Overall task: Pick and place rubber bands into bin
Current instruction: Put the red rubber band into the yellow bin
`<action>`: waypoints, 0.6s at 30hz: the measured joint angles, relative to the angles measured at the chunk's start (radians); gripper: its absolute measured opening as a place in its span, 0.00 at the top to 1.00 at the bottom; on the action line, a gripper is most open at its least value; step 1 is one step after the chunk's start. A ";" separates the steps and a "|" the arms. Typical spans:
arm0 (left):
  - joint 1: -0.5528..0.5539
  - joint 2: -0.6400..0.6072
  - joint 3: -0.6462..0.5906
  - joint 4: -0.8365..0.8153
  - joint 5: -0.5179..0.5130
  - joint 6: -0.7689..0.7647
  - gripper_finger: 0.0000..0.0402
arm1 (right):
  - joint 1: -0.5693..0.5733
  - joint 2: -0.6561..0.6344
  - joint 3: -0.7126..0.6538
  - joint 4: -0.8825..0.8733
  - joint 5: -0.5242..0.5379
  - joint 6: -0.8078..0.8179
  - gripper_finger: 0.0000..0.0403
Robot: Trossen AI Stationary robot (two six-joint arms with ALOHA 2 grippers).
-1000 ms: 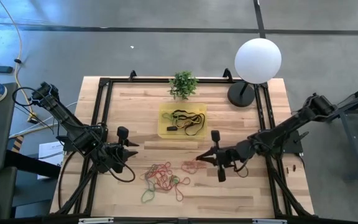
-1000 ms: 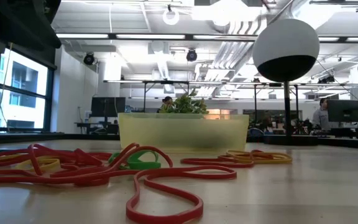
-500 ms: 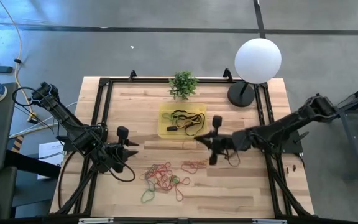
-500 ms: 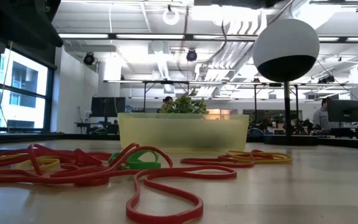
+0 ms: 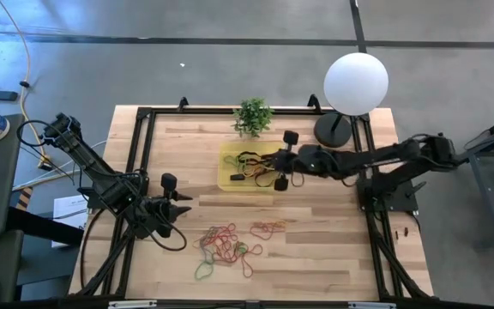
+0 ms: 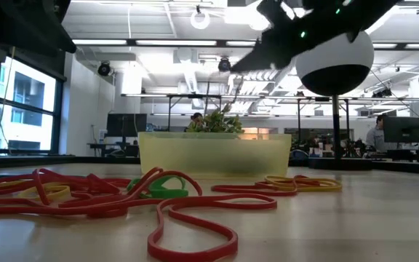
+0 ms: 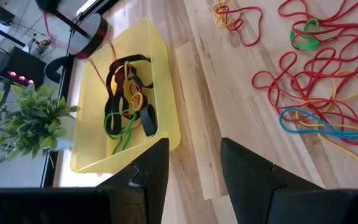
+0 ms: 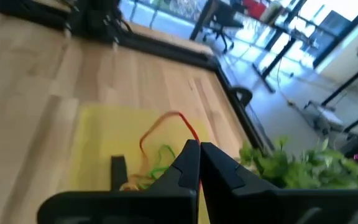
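The yellow bin [image 5: 226, 178] lies in the far middle of the table, with black, green and red bands [image 5: 256, 165] inside. In the low view the bin [image 6: 213, 153] stands behind the loose bands. A pile of mostly red bands [image 5: 225, 243] and a small orange-red cluster [image 5: 268, 229] lie on the wood nearer the near edge. My right gripper [image 5: 268, 163] hovers over the bin's right half, shut on a red band. My left gripper [image 5: 183, 206] waits open, left of the pile; its wrist view shows the bin [image 7: 160, 93] and the pile [image 7: 316, 81]. My right gripper pinches a red-orange band between its fingertips, coming from the table's right and slanting down. The loop [image 8: 166, 121] stands out just beyond the tips, over the bin. In the left wrist view a red strand [image 7: 98, 50] runs from the gripper down toward the bin.
A small green plant [image 5: 253, 116] stands just beyond the bin, and a white globe lamp [image 5: 356, 83] at the far right corner. Black frame rails [image 5: 140, 154] run along the table's sides. Bare wood lies between the bin and the pile.
My right gripper has come down from beside the small orange-red cluster and travelled toward the far edge and leftward, ending over the bin. It has come into the top of the low view. The piles on the table lie as before.
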 joint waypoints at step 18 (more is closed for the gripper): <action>0.000 0.000 0.000 0.021 0.000 0.008 0.67 | -0.138 0.127 0.000 0.035 -0.119 0.095 1.00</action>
